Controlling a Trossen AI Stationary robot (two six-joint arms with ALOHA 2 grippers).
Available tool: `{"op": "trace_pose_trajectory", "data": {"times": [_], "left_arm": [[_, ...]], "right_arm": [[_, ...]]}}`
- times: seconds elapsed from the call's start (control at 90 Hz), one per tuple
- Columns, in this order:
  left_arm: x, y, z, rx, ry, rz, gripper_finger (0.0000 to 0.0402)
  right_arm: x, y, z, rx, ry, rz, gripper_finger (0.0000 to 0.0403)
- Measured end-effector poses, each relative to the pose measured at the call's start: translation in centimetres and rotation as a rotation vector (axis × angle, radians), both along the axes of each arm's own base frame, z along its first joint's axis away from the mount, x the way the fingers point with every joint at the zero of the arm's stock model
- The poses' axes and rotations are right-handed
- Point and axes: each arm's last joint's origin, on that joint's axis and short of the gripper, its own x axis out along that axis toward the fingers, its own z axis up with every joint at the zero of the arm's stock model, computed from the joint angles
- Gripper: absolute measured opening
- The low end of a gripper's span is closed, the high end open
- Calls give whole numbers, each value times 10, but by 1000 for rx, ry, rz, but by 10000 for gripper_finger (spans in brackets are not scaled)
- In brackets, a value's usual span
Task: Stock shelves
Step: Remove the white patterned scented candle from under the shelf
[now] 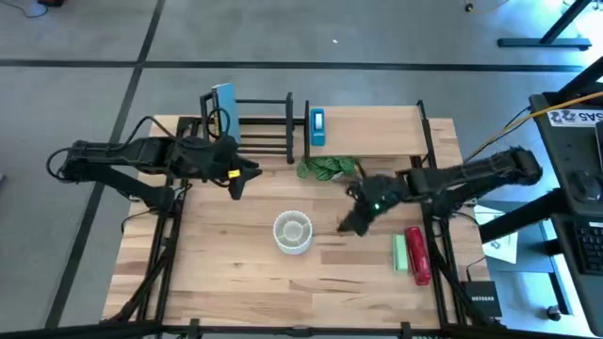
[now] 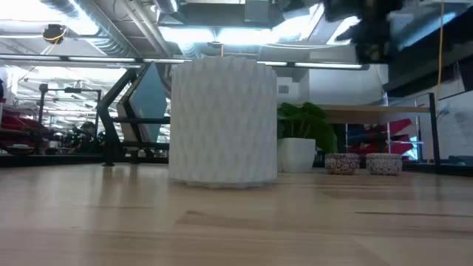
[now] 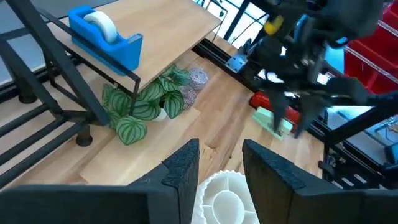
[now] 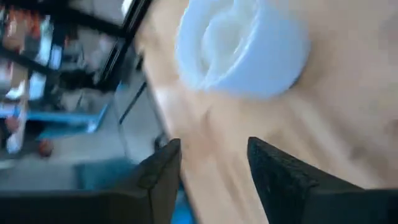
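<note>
Wooden tabletop (image 1: pixel 236 273): white pot (image 1: pixel 293 232) mid-table; grey floor around.

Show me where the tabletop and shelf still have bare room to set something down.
Free: the wood shelf board right of the blue tape dispenser, and the tabletop's near-left area beside the white cup. Crowded: around the plant under the shelf, and the right edge with the green and red items.

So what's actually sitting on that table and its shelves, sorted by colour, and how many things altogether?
Blue: 2, the tape dispenser on the wood shelf board and a flat blue item at the black rack
White: 1, the ribbed pot
Green: 2, the leafy plant and a green block
Red: 1, a red item
Total: 6
</note>
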Motion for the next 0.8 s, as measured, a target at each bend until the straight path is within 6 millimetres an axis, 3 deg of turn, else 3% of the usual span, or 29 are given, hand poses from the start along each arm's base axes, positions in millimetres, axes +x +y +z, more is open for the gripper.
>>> {"op": "trace_pose_trajectory", "data": {"times": [0.167, 0.333, 0.478, 0.8], "left_arm": [[0, 0, 0, 0, -1, 0, 107], [0, 0, 0, -5, -2, 2, 107], [0, 0, 0, -10, -4, 7, 107], [1, 1, 2, -35, -37, 38, 107]], "right_arm": [[-4, -16, -7, -156, 51, -27, 254], [-35, -22, -31, -298, 463, -137, 317], [-60, -14, -52, -415, 649, -345, 334], [-87, -14, -106, -430, 678, -645, 352]]}}
